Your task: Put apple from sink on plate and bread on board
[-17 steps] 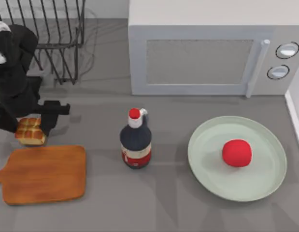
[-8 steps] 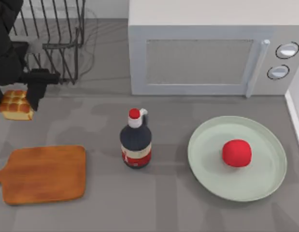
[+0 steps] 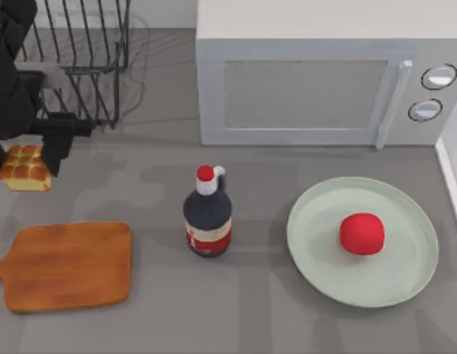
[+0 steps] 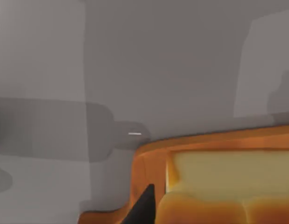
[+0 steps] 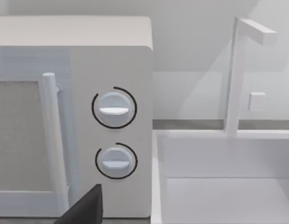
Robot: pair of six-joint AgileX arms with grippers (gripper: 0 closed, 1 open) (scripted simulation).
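- Since half a second ago, the left gripper [image 3: 25, 158] has dropped slightly toward the near side of the surface [image 3: 287, 317], carrying the bread [image 3: 25, 168] with it; a full second ago the bread was lower still, just above the board's far edge.
- Now the left gripper sits at the top view's left edge, in front of the wire rack [image 3: 84, 59], with its fingers closed narrowly on the bread.
- From above, the bread appears beyond the board [image 3: 69, 265], clear of its far edge.
- Through the left wrist view, the bread's golden crust and pale side [image 4: 228, 186] lie close below the camera, with the orange-brown board [image 4: 149, 163] showing behind it and a dark fingertip [image 4: 144, 207] beside it.
- On the right half of the surface, the apple [image 3: 362, 234] rests on the mint-green plate [image 3: 317, 251], at about the plate's middle.
- Between board and plate stands a dark bottle [image 3: 207, 217] with a red cap, upright.
- Behind them sits the microwave [image 3: 324, 74]; the right wrist view faces its two dials [image 5: 114, 133], with the white sink [image 5: 228, 177] and its tap just beside it.
- At the bottom of the right wrist view a dark finger [image 5: 88, 207] of the right gripper pokes in; I cannot tell whether that gripper is wide or narrow.
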